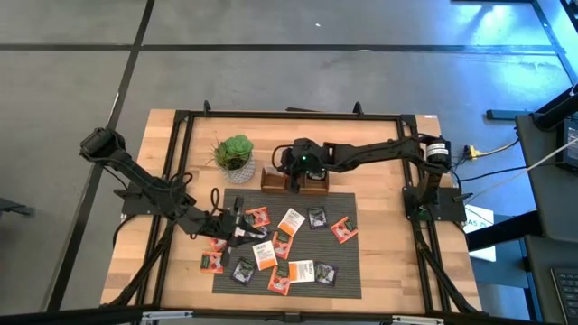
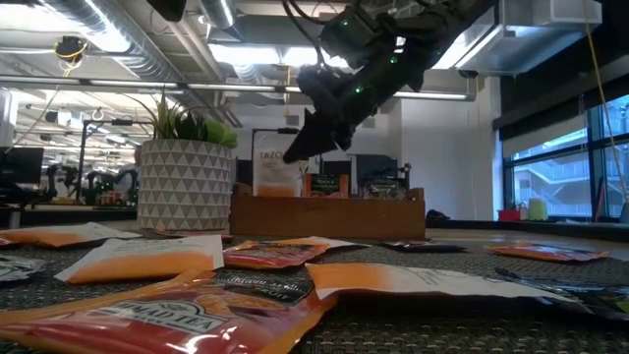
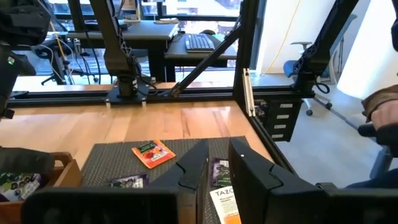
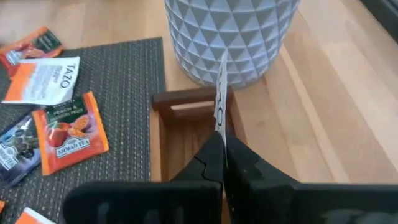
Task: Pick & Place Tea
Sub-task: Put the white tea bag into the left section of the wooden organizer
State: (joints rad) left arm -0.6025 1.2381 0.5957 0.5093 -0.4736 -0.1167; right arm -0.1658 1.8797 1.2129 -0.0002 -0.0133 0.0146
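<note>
Several small tea sachets, orange-red (image 1: 343, 230), white (image 1: 291, 219) and dark (image 1: 317, 217), lie flat on the dark mat (image 1: 348, 262). My right gripper (image 1: 291, 171) is over the brown wooden tray (image 1: 271, 181) at the mat's far edge, shut on a white sachet (image 4: 219, 93) seen edge-on. The tray (image 2: 324, 211) holds a few sachets standing upright. My left gripper (image 1: 239, 219) hangs over the mat's left part, its fingers (image 3: 193, 168) a narrow gap apart, holding nothing, with sachets showing below it. My right gripper (image 4: 222, 140) pinches the white sachet's near edge (image 4: 219, 127) between its two fingers. The fingers slant down from the table's right side. The sachet sticks out ahead of the fingertips, its lower end inside the tray's compartment (image 4: 186, 143) next to the plant pot.
A green plant in a white patterned pot (image 1: 235, 155) stands just left of the tray, close to the held sachet (image 4: 230, 37). Black frame rails run round the table. A person's sleeve (image 3: 379, 106) shows beyond the table's edge.
</note>
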